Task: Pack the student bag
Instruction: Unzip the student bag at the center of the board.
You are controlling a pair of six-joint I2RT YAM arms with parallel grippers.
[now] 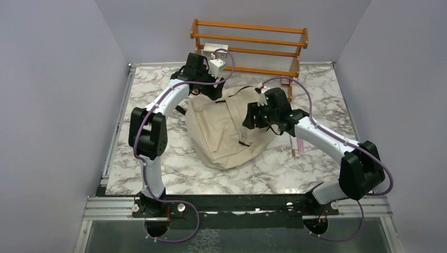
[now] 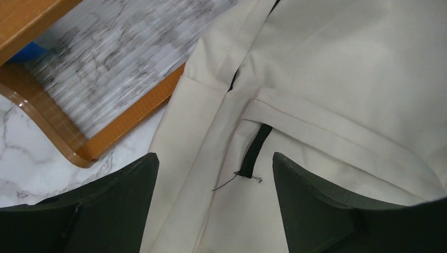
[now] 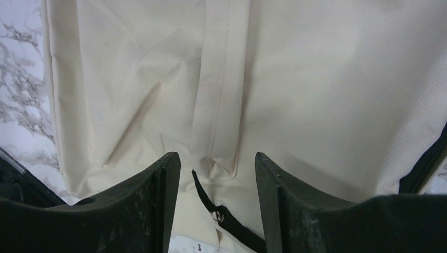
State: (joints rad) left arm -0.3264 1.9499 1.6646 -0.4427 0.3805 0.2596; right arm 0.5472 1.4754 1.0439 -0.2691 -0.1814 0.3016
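The student bag (image 1: 229,132) lies slumped in the middle of the marble table (image 1: 316,100). Its long axis runs roughly from 12 o'clock, near the wooden rack (image 1: 250,45), down toward 6 o'clock and the arm bases. No opening shows from above, so I'd judge the packing has barely started and the zip is the first job.

Both arms are right over it. The left gripper (image 2: 213,174) hovers at the bag's 11 o'clock corner with fingers spread wide and nothing in them. A black zipper end (image 2: 255,150) sits on the canvas in the gap, toward the right-hand finger. That arm reaches long, elbow folded back at 9 o'clock.

The right gripper (image 3: 216,163) comes in from 3 o'clock, also parted and empty, straddling a stitched seam. A small zipper pull (image 3: 216,215) shows low between its fingers. Whether either gripper touches the fabric, I cannot tell.

My call is that the right is better lined up, since the pull lies almost dead centre between its fingers. A short drop and a pinch should do it, though the soft canvas may bunch up.
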